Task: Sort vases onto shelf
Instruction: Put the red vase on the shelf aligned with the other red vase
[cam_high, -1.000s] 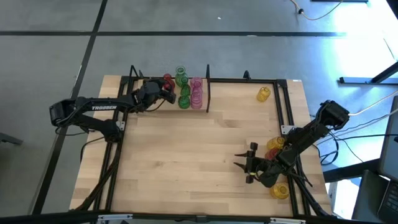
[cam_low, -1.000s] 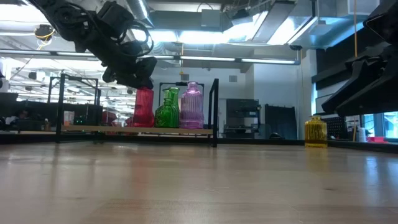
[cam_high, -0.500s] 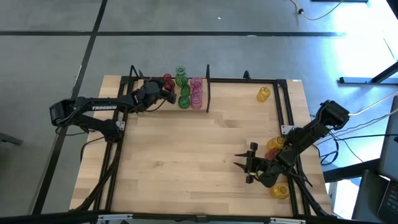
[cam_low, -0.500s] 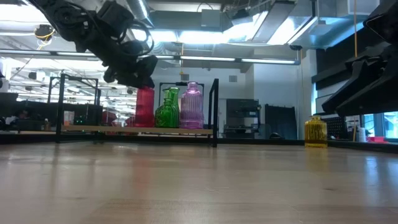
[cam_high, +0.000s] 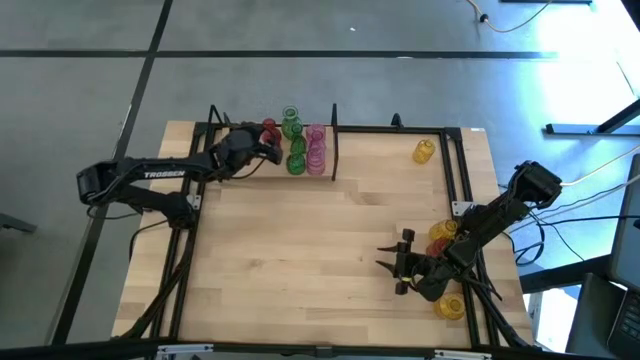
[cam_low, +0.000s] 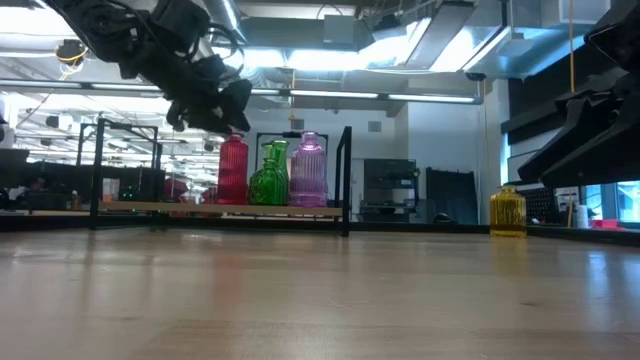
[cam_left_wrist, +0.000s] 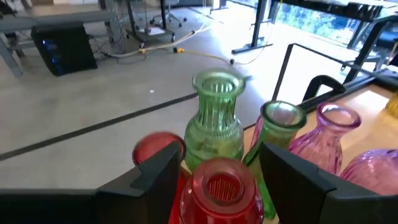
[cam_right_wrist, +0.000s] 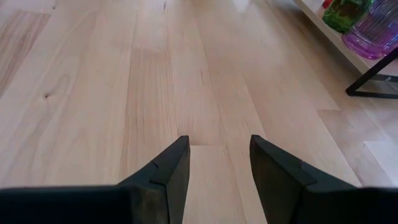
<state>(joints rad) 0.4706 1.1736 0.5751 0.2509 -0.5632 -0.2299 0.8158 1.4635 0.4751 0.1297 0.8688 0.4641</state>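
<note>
Glossy ribbed translucent vases (cam_left_wrist: 217, 124), light-wood shelf (cam_right_wrist: 323, 28)

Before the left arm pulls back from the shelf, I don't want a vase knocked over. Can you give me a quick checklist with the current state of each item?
1. Left pincer open around the red vase, fingers clear of the glass: ok.
2. Red vase upright on the shelf: ok.
3. Green vase and pink vase upright beside it: ok.
4. Room between red vase and its neighbours: cannot tell.
5. Right pincer empty, far from the shelf: ok.
</note>
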